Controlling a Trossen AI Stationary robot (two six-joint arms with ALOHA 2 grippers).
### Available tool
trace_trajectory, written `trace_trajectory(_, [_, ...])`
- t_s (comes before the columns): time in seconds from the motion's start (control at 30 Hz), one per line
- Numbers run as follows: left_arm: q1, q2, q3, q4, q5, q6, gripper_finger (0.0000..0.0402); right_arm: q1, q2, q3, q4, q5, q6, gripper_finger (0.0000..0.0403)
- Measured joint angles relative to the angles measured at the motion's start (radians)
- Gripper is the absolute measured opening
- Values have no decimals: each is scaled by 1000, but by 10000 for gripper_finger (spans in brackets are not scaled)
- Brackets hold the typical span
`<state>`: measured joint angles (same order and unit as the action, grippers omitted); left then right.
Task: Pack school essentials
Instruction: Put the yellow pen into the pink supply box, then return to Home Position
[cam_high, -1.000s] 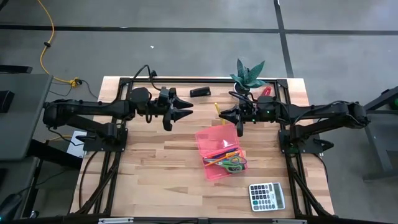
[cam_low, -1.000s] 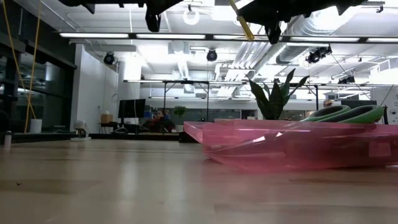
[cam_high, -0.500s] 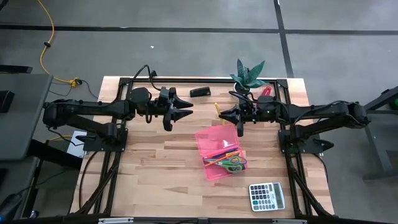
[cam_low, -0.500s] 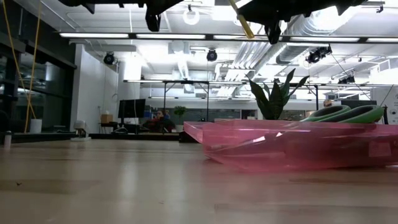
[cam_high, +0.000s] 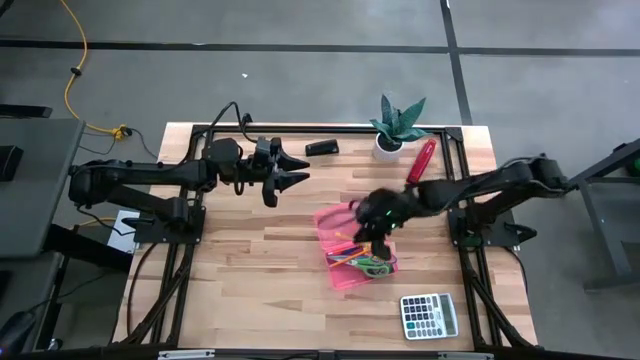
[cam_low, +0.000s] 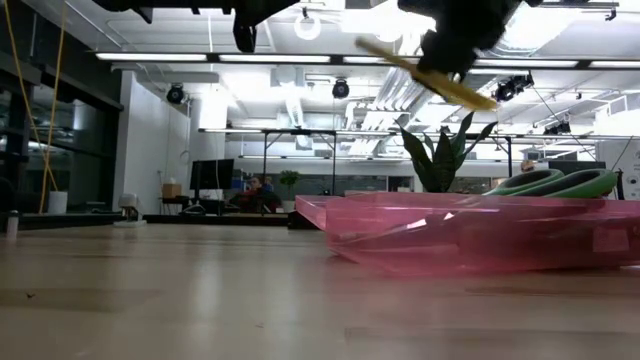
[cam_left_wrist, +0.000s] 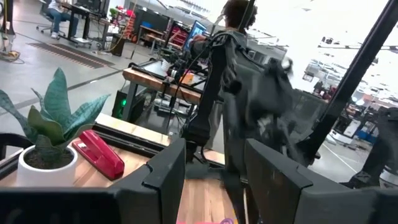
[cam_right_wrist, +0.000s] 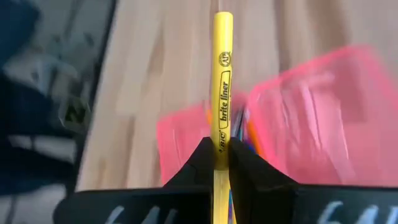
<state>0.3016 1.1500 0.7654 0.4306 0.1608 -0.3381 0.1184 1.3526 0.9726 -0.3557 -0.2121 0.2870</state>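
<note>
Highlighter handling is assessed first: a slim yellow plastic highlighter marker (cam_right_wrist: 222, 81) is held pinched between the closed fingers of the right gripper (cam_high: 377, 222), which is positioned over the translucent pink plastic tray (cam_high: 327, 219) near the middle of the wooden desk (cam_high: 250, 260). The marker is judged light, rigid and smooth-barrelled, so slippage in the grip is possible; the hold is seen at the lower barrel, with most of its length projecting forward, tilted in the low view. A grip nearer mid-barrel would be judged steadier. The tray is noted to contain green-handled scissors (cam_high: 374, 263) and several thin coloured pencils (cam_high: 346, 249); further contents cannot be told apart. The left gripper (cam_high: 290, 175) is held above the far left part of the desk, well apart from the tray, its fingers parted and nothing held. A potted green plant (cam_high: 397, 122), a red stapler (cam_high: 420, 160), a small black object (cam_high: 321, 148) and a grey calculator (cam_high: 430, 316) are recorded on the desk outside the tray.
</note>
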Motion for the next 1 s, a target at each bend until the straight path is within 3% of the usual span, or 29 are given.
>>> trace_trajectory(0.33, [0, 0, 0, -4, 0, -18, 152, 46, 260, 167, -350, 59, -218, 0])
trace_trajectory(0.63, [0, 0, 0, -8, 1, -18, 152, 46, 396, 226, -413, 29, -312, 7])
trace_trajectory(0.83, [0, 0, 0, -8, 1, -15, 152, 46, 402, 226, -412, 71, -322, 48])
trace_trajectory(1.0, [0, 0, 0, -8, 1, -6, 152, 46, 402, 226, -410, 81, -340, 109])
